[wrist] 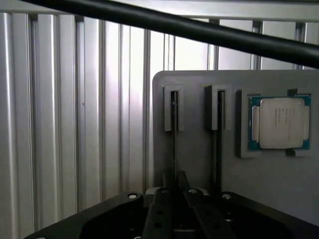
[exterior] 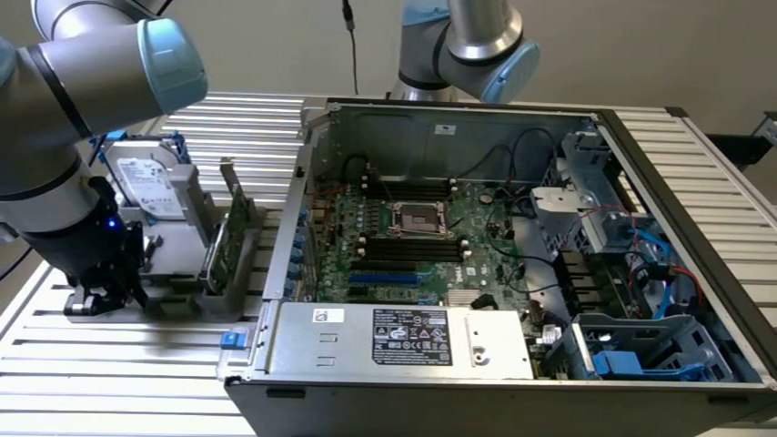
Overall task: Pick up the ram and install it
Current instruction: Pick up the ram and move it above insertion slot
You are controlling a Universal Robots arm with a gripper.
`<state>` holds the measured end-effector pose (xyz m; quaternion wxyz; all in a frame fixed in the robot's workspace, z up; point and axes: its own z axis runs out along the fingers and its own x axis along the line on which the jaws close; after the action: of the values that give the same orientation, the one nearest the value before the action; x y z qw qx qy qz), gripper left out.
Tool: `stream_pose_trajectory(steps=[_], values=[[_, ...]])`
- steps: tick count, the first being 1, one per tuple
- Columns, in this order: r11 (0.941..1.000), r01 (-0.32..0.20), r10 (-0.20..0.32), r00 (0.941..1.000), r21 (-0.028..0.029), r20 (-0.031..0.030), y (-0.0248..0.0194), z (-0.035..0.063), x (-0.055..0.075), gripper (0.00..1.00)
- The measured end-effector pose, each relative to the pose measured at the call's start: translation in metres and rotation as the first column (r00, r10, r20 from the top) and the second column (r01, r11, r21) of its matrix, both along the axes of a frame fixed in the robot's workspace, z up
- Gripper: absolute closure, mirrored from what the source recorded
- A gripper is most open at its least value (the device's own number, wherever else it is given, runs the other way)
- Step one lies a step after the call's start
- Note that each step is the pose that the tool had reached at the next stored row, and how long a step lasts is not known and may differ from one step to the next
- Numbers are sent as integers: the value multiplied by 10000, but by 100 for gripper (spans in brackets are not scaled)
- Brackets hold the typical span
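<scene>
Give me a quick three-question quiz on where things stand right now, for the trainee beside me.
1. True or false: the end effector is at the grey parts holder, outside the computer case.
2. Which part lies in the holder's square pocket? A) CPU B) fan C) battery
3. Fill in: the hard drive stands at the exterior view's ___ of the case.
Key: 1 true; 2 A; 3 left.
</scene>
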<state>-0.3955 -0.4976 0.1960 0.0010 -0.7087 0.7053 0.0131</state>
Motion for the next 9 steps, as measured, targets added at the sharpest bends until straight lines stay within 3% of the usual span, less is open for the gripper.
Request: stream_pose_trajectory(steps=[9], values=[[10000,56,-56,10000,41,-36,1,91,0,87]])
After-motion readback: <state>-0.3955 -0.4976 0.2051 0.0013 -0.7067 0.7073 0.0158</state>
